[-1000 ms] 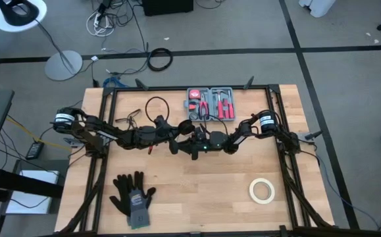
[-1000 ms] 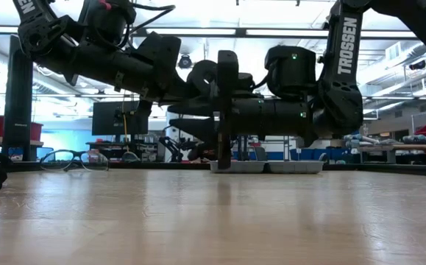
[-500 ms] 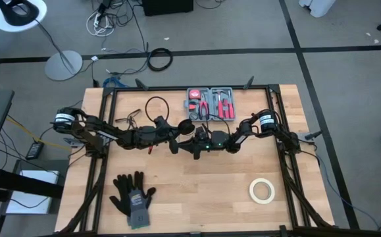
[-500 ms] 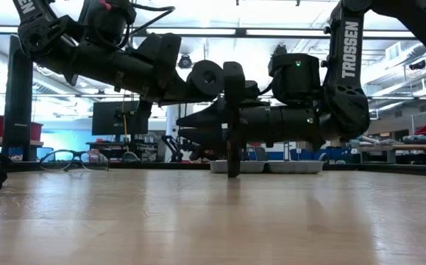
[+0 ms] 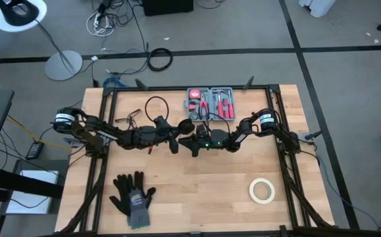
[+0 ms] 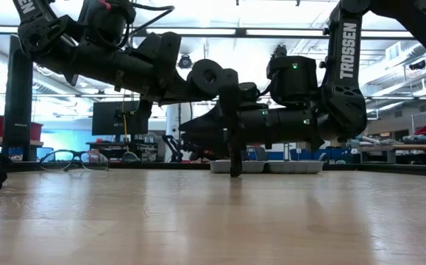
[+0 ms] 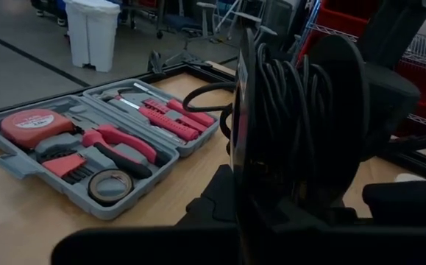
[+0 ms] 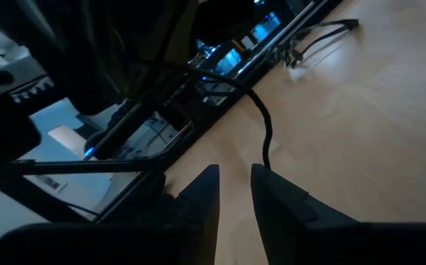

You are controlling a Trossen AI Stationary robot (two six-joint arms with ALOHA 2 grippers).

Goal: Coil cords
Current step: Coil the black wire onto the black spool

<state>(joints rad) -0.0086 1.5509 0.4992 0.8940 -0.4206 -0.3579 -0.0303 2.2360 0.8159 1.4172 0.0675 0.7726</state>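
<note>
A round black spool (image 7: pixel 301 125) has thin black cord wound between its two discs. It stands right in front of my left gripper (image 5: pixel 176 141), which is shut on it near the table's middle. The loose loop (image 5: pixel 156 106) behind the left arm is the arm's own cable, held up in the air. My right gripper (image 8: pixel 235 193) faces the left one (image 5: pixel 192 142). Its fingers stand a narrow gap apart, and a strand of the cord (image 8: pixel 263 125) runs down to one fingertip. My left gripper holds the spool by its lower part (image 7: pixel 271 210), and its own dark fingers hide the place of contact. The spool stands on edge, clear of the table. My right gripper has the cord strand at one fingertip (image 8: pixel 265 177), where it goes out of sight. I cannot tell whether it touches.
An open grey tool case (image 5: pixel 211 104) with red-handled tools lies just behind the grippers. A pair of glasses (image 5: pixel 129 118) lies behind the left arm. Black gloves (image 5: pixel 133 194) lie at the near left, and a white tape roll (image 5: pixel 261 190) at the near right.
My right gripper has sunk a little toward the table top and edged away from the left gripper. Seen from table height, the upright dark part between the two grippers now nearly reaches the table. My left gripper has kept its place with the spool.
</note>
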